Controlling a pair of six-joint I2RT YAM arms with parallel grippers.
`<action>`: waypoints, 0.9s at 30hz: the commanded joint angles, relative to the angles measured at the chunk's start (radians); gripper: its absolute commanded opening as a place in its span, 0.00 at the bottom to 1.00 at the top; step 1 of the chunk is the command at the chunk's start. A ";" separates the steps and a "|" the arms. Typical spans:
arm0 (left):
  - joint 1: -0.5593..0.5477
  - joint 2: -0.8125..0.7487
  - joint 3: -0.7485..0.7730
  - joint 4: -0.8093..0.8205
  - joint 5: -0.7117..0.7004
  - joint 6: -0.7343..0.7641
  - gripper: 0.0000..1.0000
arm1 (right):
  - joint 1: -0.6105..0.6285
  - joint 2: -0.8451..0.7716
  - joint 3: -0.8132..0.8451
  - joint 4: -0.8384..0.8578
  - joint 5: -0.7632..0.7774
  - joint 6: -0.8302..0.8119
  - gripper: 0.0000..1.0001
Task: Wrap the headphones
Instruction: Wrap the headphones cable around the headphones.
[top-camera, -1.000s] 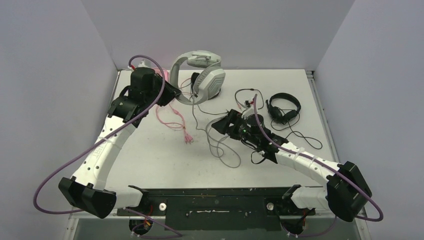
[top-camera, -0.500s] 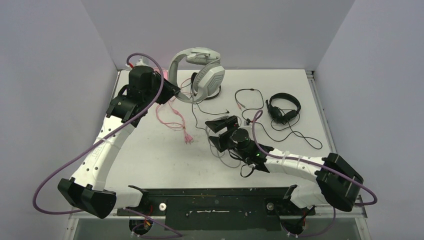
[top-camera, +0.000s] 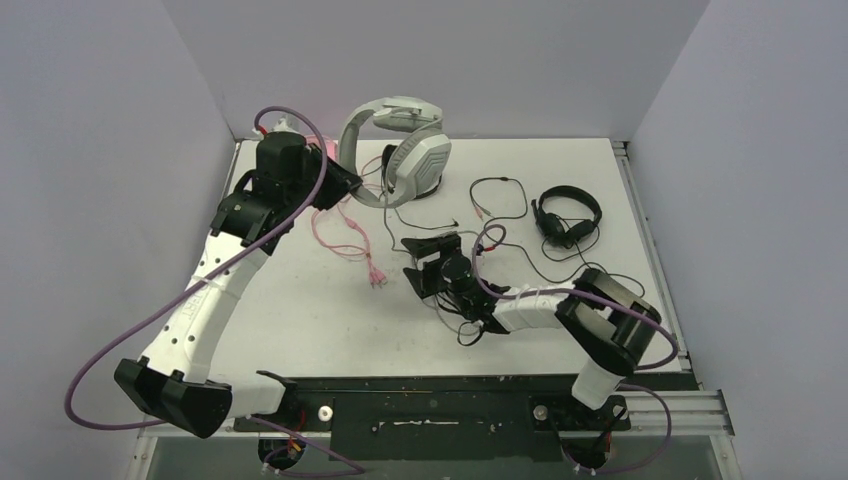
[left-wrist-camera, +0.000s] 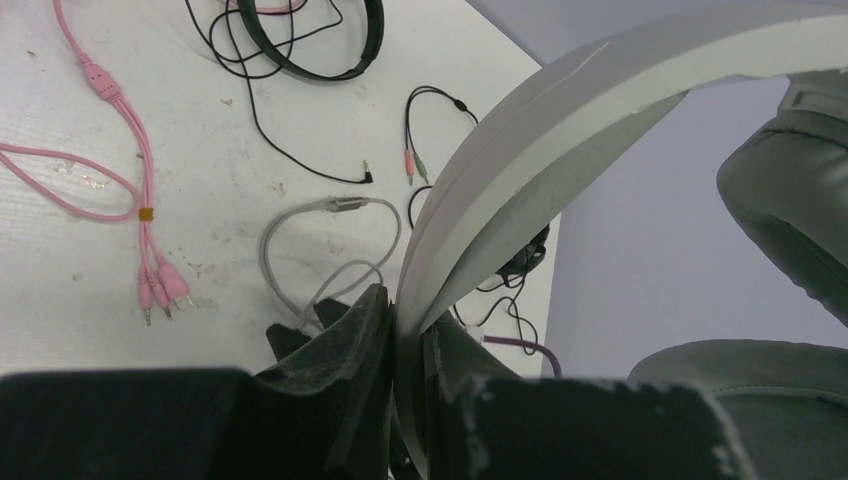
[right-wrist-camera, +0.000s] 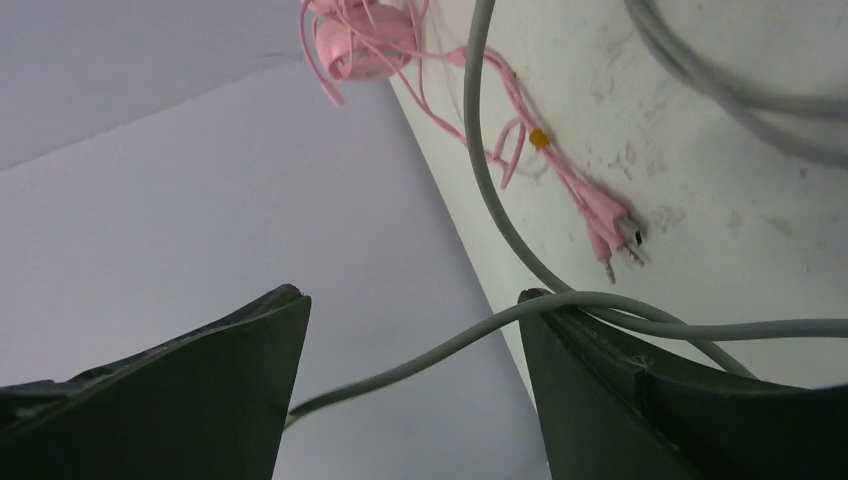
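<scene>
**Clamping the Band, Gaping Over the Cord**

Clamping the left gripper (top-camera: 350, 190) onto the arched band of the white-grey headset (top-camera: 415, 158), jaws almost closed with only the thin band between them (seen edge-on from the left wrist, running straight down into the pinch). Holding that headset at the far middle of the table (top-camera: 300, 330), with its bulky earcups sitting to the right of the grip.

Hiding most of the pink headset (top-camera: 324, 148) behind the left arm at the far left corner. Trailing its pink cable (top-camera: 345, 235) in loose loops toward the near side, ending in plugs (top-camera: 378, 280) lying free on the tabletop.

Spreading the right gripper (top-camera: 425, 262) wide near the table's centre, low over the surface and gripping nothing. Straddling the grey cable (right-wrist-camera: 480, 150) there, with one strand crossing the gap between the jaws and resting on the tip of one finger (right-wrist-camera: 620, 390), not squeezed.

Leaving one black headset (top-camera: 570, 215) lying flat toward the far right, well apart from both grippers. Curling thin black cable (top-camera: 500, 185) across the tabletop between it and the right arm.
</scene>
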 joint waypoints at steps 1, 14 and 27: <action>-0.002 -0.070 0.069 0.064 0.080 -0.030 0.00 | -0.050 0.090 0.088 0.168 -0.011 -0.023 0.76; -0.025 -0.112 -0.020 -0.033 0.246 0.179 0.00 | -0.308 0.117 0.132 0.373 -0.195 -0.368 0.00; -0.139 -0.097 -0.163 -0.102 -0.121 0.514 0.00 | -0.518 -0.102 0.200 0.291 -0.527 -0.831 0.01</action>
